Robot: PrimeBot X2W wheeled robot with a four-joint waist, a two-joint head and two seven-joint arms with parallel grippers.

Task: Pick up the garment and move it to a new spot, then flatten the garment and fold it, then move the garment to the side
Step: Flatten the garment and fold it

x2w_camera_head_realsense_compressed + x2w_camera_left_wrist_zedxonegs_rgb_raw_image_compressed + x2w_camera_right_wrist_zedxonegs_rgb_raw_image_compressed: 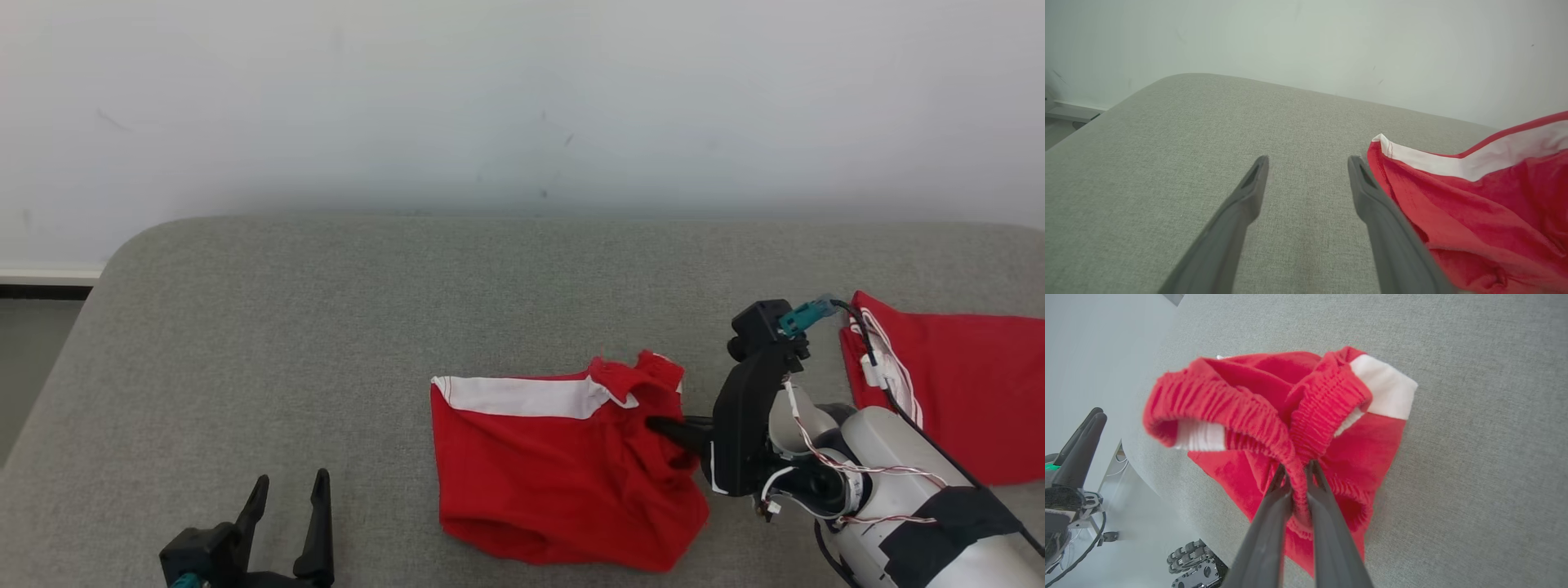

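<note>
Over on the right half of the grey padded top [326, 327], the right gripper [663, 426] is pinched tight on the bunched elastic waistband [1298, 428] of the red shorts [563, 482]. Everything else in the shorts trails away from it toward the robot's left, lying rumpled on the pad. So the long axis runs roughly side to side, with the white stripe [522, 396] along the far edge. The left gripper [287, 490] sits at the near left with its fingers spread wide and nothing in them. It's clear of the cloth but closer to the loose end than the right arm is. My guess: for any spreading out, that free left-hand end is the left arm's job, reaching right and forward. A second red garment [971, 392] lies apart at the far right.
</note>
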